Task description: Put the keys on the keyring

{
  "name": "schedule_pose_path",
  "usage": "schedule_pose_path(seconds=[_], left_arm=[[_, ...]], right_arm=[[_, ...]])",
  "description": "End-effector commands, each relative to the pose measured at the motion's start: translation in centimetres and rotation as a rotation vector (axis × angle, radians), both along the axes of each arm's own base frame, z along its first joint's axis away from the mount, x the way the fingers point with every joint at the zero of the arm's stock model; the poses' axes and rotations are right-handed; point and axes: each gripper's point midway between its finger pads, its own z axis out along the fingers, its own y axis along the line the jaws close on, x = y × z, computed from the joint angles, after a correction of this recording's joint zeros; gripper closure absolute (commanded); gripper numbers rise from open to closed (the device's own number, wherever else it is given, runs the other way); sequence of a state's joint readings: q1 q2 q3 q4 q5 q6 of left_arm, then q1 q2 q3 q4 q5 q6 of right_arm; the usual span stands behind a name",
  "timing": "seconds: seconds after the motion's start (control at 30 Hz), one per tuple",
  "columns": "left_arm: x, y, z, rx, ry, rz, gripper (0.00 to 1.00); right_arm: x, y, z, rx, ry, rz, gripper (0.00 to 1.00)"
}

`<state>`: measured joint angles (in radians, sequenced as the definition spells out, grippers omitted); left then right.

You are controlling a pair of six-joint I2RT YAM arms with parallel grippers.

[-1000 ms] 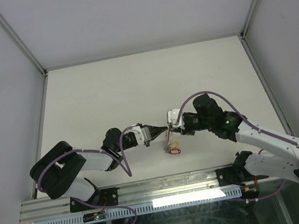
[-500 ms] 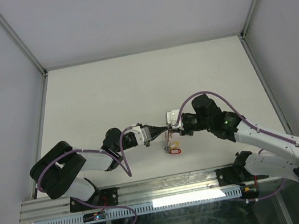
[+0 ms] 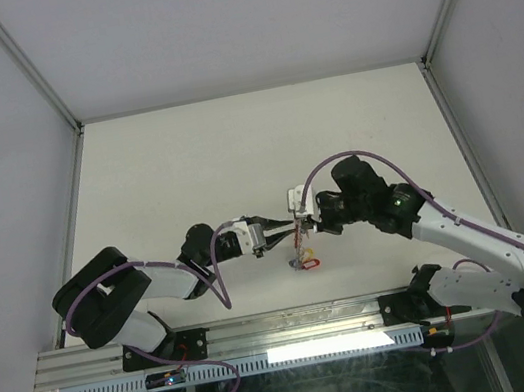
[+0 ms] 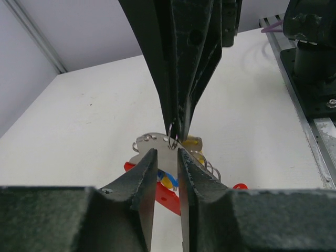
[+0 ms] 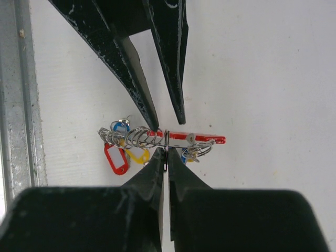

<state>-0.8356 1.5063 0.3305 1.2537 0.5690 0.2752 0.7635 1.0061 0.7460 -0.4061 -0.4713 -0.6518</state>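
Note:
The keyring (image 5: 206,138), a red arc with a grey bar, hangs well above the table, with several split rings threaded along it. Keys with red (image 5: 115,159), yellow (image 5: 137,156) and blue (image 5: 121,126) tags dangle from its left end. My right gripper (image 5: 167,150) is shut on a thin split ring that crosses the bar. My left gripper (image 4: 166,152) faces it with jaws slightly open, nothing clamped. In the right wrist view one left fingertip (image 5: 155,126) touches the red arc. From the top the bunch (image 3: 302,258) hangs between both grippers.
The white table (image 3: 184,159) spreads to the back and both sides. A metal rail (image 5: 21,105) runs along the near edge close to the bunch. Purple cables loop over both arms.
The right gripper has closed onto the split ring. The left gripper, shut before, has opened slightly. The right arm has shifted a little back and left.

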Motion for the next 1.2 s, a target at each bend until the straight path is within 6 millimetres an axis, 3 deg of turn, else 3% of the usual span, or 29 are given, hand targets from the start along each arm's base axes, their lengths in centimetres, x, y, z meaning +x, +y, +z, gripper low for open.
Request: schedule_pose_path(seconds=[0.0, 0.17, 0.37, 0.83, 1.0, 1.17], left_arm=[[0.7, -0.1, 0.9, -0.017, -0.011, 0.016, 0.74], [1.0, -0.1, 0.6, 0.005, -0.014, 0.025, 0.68], [1.2, -0.3, 0.5, 0.009, -0.004, 0.025, 0.67], [1.5, -0.2, 0.8, -0.01, 0.019, 0.05, 0.64], [2.3, 0.0, 0.9, -0.028, 0.04, 0.098, 0.54], [2.9, 0.4, 1.6, -0.103, 0.079, 0.149, 0.32]], right_arm=[[0.2, -1.2, 2.3, -0.083, 0.0, -0.025, 1.0], [0.1, -1.7, 3.1, -0.174, 0.095, -0.077, 1.0], [0.4, -2.3, 2.6, -0.377, 0.229, -0.209, 1.0], [2.8, -3.1, 2.1, -0.602, 0.286, -0.444, 1.0], [2.8, -3.0, 1.9, -0.667, 0.363, -0.526, 1.0], [1.9, -2.4, 0.8, -0.696, 0.468, -0.575, 1.0]])
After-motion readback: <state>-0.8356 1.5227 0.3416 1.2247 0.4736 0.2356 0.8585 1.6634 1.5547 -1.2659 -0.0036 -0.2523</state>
